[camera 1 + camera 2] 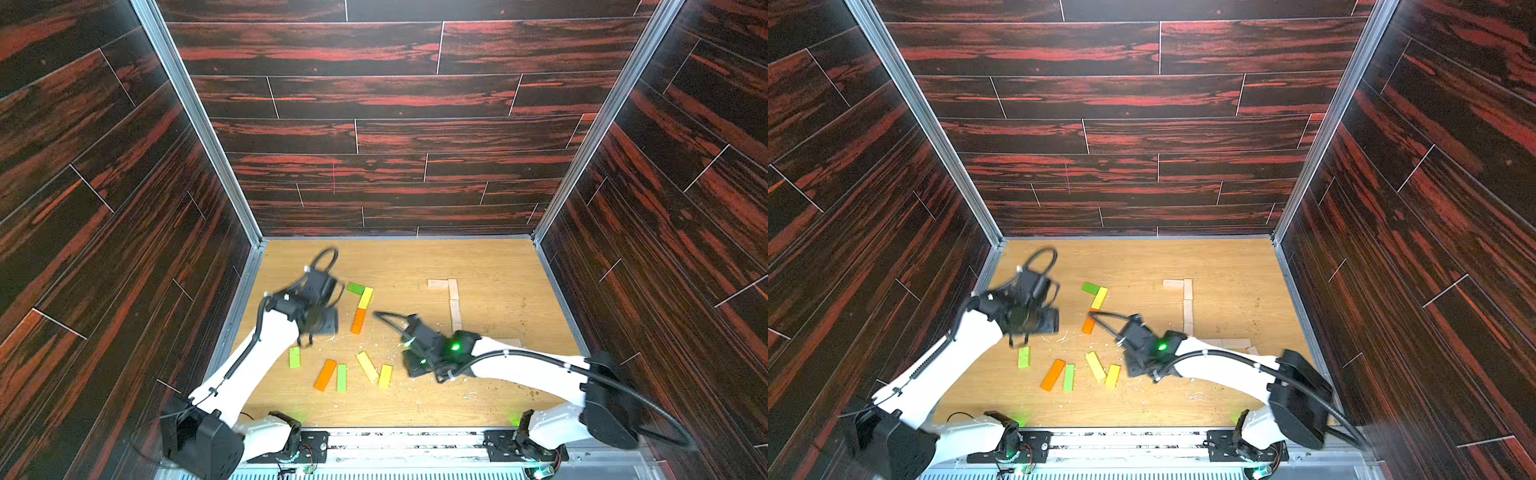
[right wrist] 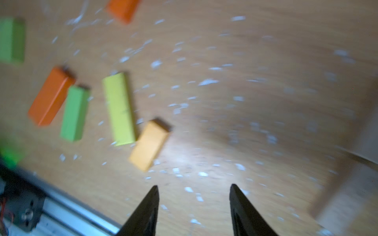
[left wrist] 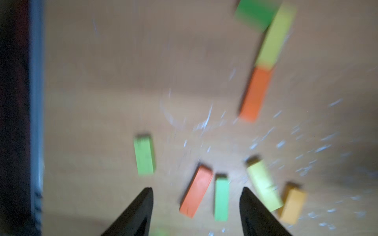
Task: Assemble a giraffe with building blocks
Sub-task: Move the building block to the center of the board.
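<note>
A green (image 1: 355, 288), a yellow (image 1: 365, 298) and an orange building block (image 1: 358, 321) lie end to end in a bent line at mid table. Several loose coloured blocks lie nearer the front: green (image 1: 294, 357), orange (image 1: 325, 375), green (image 1: 341, 377), yellow (image 1: 367, 366) and yellow (image 1: 385, 376). Pale wood blocks (image 1: 454, 299) form a corner shape at the right. My left gripper (image 3: 197, 189) hangs open above the loose orange (image 3: 196, 191) and green (image 3: 221, 198) blocks, holding nothing. My right gripper (image 2: 194, 186) is open over bare table, beside the yellow block (image 2: 148, 145).
White flecks and shavings (image 1: 376, 338) litter the wooden table (image 1: 415, 266). Dark panelled walls close in the left, back and right sides. A metal rail (image 1: 407, 440) with both arm bases runs along the front edge. More pale blocks (image 1: 1235, 343) lie by the right arm.
</note>
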{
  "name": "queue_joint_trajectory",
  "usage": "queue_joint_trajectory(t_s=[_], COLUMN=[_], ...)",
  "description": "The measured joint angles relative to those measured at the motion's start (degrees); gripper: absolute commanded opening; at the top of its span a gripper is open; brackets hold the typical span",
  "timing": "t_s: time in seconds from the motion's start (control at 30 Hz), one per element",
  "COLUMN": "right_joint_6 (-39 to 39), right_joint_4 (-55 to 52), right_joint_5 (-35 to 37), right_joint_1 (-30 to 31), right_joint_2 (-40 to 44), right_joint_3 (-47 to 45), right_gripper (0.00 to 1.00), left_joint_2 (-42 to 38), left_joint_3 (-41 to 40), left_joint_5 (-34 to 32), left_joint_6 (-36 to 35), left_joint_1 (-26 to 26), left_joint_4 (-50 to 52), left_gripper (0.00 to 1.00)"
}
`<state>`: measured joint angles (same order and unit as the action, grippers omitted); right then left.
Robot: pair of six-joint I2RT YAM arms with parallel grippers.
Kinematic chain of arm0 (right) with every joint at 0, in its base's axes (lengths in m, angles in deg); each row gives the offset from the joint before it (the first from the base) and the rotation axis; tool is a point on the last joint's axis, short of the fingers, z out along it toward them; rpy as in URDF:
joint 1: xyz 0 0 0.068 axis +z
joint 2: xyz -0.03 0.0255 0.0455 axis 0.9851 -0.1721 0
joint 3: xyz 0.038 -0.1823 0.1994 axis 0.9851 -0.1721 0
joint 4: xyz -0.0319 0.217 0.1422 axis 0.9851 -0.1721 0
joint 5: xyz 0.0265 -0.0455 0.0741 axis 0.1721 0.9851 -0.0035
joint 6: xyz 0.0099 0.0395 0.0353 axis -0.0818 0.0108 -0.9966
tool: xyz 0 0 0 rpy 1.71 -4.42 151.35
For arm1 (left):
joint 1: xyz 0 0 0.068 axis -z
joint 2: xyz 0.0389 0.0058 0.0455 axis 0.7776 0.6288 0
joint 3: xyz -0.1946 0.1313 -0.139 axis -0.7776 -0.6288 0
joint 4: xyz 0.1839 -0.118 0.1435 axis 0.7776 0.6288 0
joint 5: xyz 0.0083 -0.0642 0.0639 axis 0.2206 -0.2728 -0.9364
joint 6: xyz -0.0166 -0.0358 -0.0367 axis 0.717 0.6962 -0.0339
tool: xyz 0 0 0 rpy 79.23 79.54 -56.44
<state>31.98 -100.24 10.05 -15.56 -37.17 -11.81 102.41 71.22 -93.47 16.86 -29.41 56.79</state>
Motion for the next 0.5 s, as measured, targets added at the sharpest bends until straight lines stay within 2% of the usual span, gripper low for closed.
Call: queue_joint_trajectory(t_s=[0.2,0.37,0.5], right_joint_6=[0.22,0.24,0.24], right_joint_4=[1.42,1.66,1.95], right_joint_5=[-0.02,0.81,1.31], right_joint_1=[1.2,1.16,1.14], right_joint_2=[-0.81,-0.72,-0.68], right_joint_3=[0.22,-0.31,-1.64], right_gripper=[0.57,0.57,0.57], left_joint_2=[-1.73,-1.11,1.86], left_joint_3=[-10.91,-17.2,-20.57], left_joint_5=[7.48,10.4,10.1], left_joint_6=[5.62,11.1,13.86], left_joint_1=[0.26,3.1,3.69], left_joint_4=[-1.49,-5.05,-7.48], left_gripper=[0.81,0.81,0.79])
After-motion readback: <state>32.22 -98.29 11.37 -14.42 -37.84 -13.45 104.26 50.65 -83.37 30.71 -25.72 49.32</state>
